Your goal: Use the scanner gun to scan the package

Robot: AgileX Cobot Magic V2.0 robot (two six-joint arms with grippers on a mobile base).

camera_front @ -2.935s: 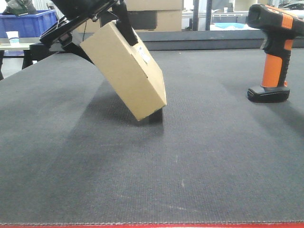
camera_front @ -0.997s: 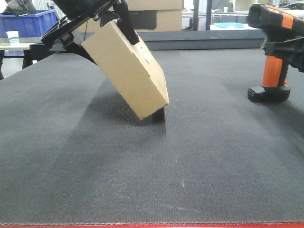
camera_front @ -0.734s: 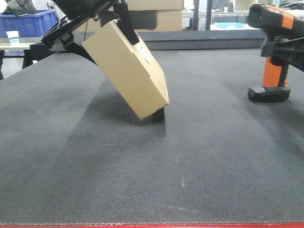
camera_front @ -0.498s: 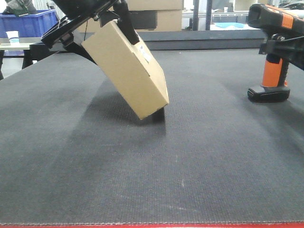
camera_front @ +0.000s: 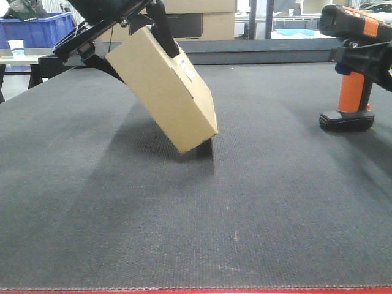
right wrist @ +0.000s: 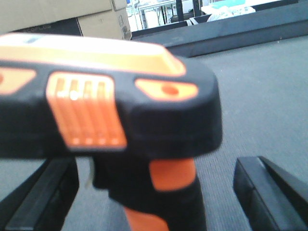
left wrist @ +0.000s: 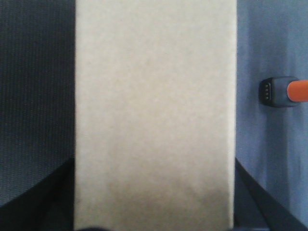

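Cardboard package (camera_front: 162, 89), tilted over textured mat (camera_front: 245, 202)

Left gripper (camera_front: 125, 43) clamped on the package (camera_front: 165, 92), one finger (camera_front: 160, 29) on each side of its upper end, carrying it tilted, well apart from the scanner gun (right wrist: 110, 115). Right gripper (right wrist: 154, 166) spread wide. Its fingers (right wrist: 267, 190) flank the scanner gun's handle just below the head, a gap on each side.

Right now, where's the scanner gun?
Front view, far right: the scanner gun stands upright on the dark mat, right of the tilted package, with the right claw straddling its handle.
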